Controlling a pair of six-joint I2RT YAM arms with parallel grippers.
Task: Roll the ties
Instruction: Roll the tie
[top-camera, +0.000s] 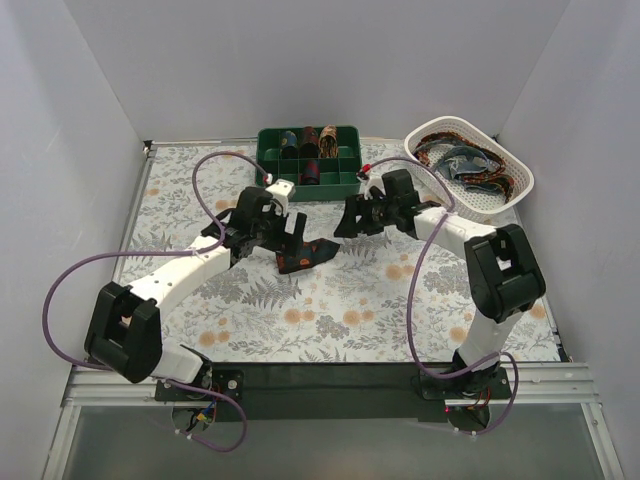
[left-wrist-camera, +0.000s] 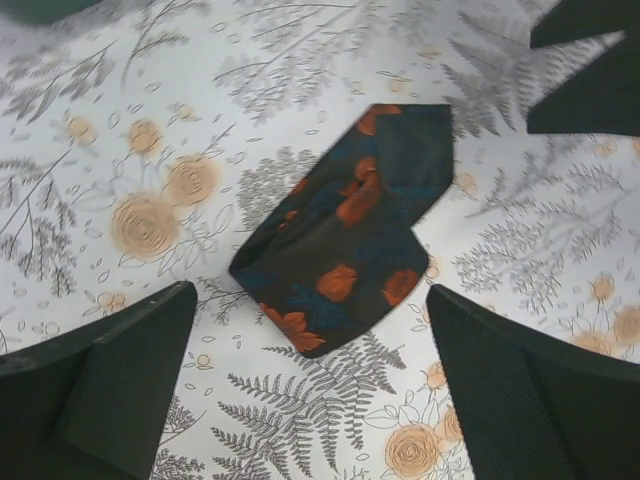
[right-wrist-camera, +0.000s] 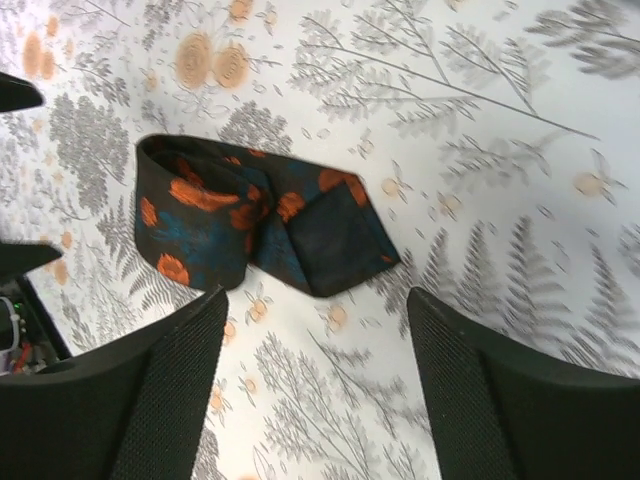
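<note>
A dark tie with orange-red and blue flowers (top-camera: 305, 256) lies loosely folded on the floral tablecloth between the two arms. It shows in the left wrist view (left-wrist-camera: 345, 240) and in the right wrist view (right-wrist-camera: 250, 215). My left gripper (top-camera: 290, 240) is open and empty, hovering just left of the tie (left-wrist-camera: 310, 330). My right gripper (top-camera: 352, 218) is open and empty, a little above and right of the tie (right-wrist-camera: 315, 330). Several rolled ties sit in the green divided box (top-camera: 340, 180). Loose ties (top-camera: 462, 165) lie in the white basket (top-camera: 505, 195).
The green box stands at the back middle, the white basket at the back right. Purple cables (top-camera: 205, 190) loop over both arms. White walls close in the table on three sides. A dark strip (top-camera: 330, 380) runs along the near edge.
</note>
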